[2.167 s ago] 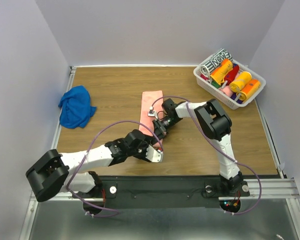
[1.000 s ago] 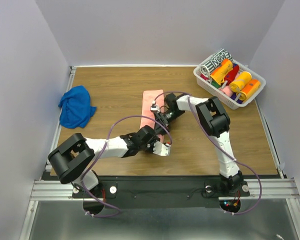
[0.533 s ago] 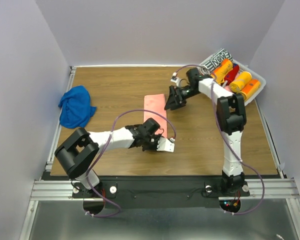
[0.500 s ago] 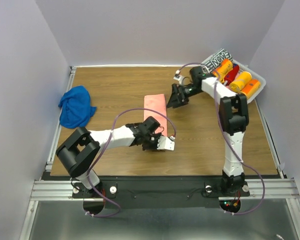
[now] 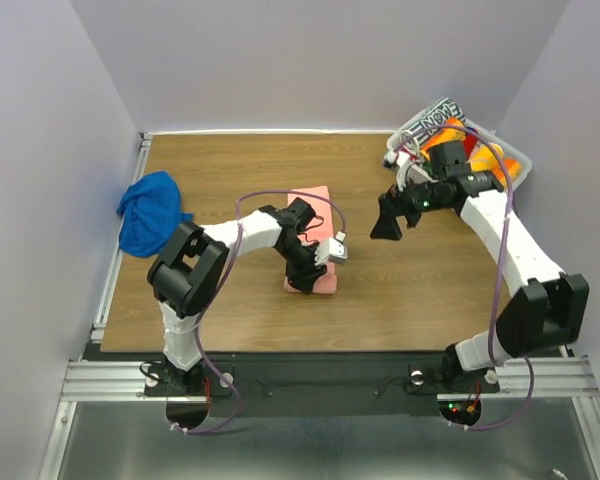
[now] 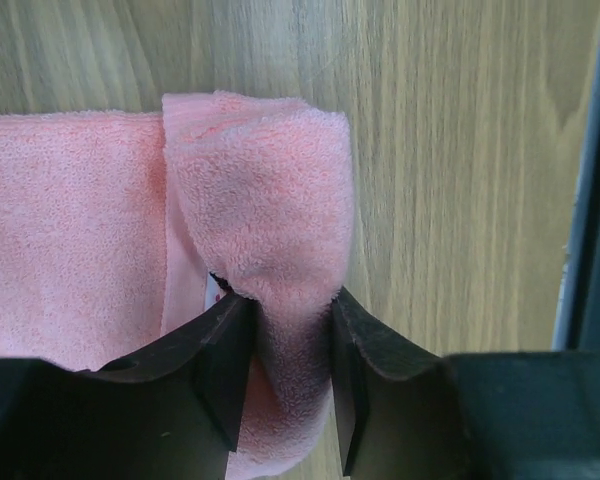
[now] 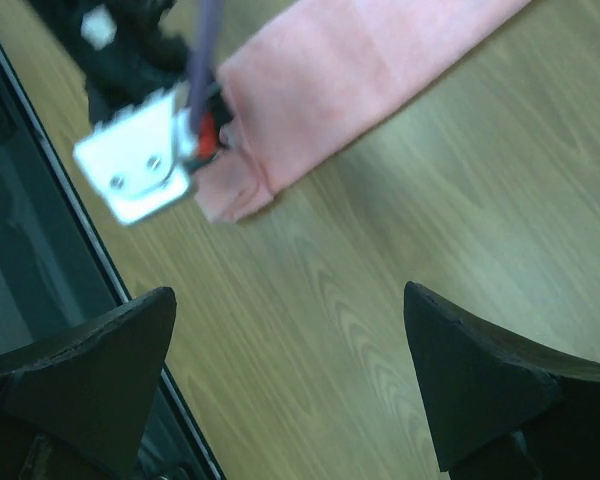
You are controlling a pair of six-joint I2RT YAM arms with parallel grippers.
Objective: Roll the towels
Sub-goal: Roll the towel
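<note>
The left end effector has swung round from the near side of the pink towel. It now clamps the towel's near end, which is turned over into a short roll rather than lying flat. The right end effector has withdrawn rightward from the towel, its jaws apart over the worktop.

Table: rectangular, mid-brown wood-grain top, edged with a pale metal frame.
Back wall: plain, matte, pale lavender-grey.
Left wall, right wall: same finish, closing in the table.
Aluminium rail: along the near edge.
Light: even, soft.
</note>
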